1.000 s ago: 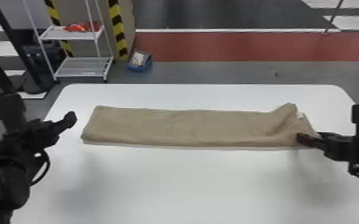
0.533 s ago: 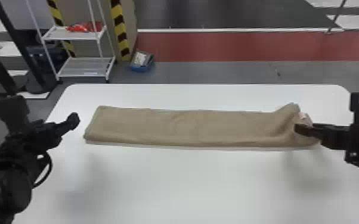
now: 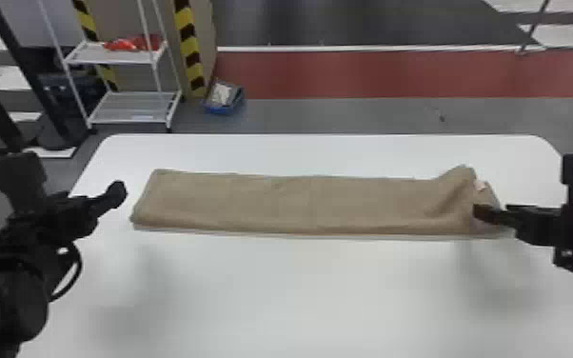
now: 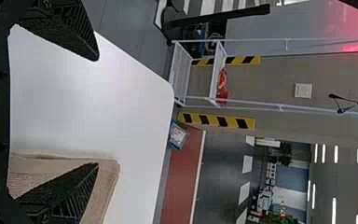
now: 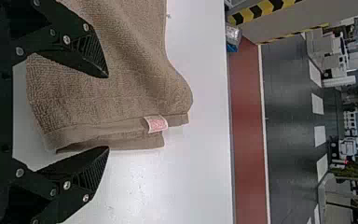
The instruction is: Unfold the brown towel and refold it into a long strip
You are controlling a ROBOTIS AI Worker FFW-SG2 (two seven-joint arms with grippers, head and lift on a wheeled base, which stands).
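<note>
The long, folded brown terry-cloth towel [image 3: 300,204] lies crosswise on the white, round-cornered flat table [image 3: 300,295], with 1 small pink-and-white rectangular label [image 3: 480,184] at the rear of its right end. The black, two-fingered left gripper [image 3: 117,191] is positioned near the towel's left end, and the black, two-fingered right gripper [image 3: 481,213] over its right end. Behind the table, at left, stands 1 white, thin-framed rack [image 3: 131,116] with 2 shelves, the upper bearing red items [image 3: 131,44]; 1 blue, box-shaped container [image 3: 224,108] sits right of the rack, on the floor.
</note>
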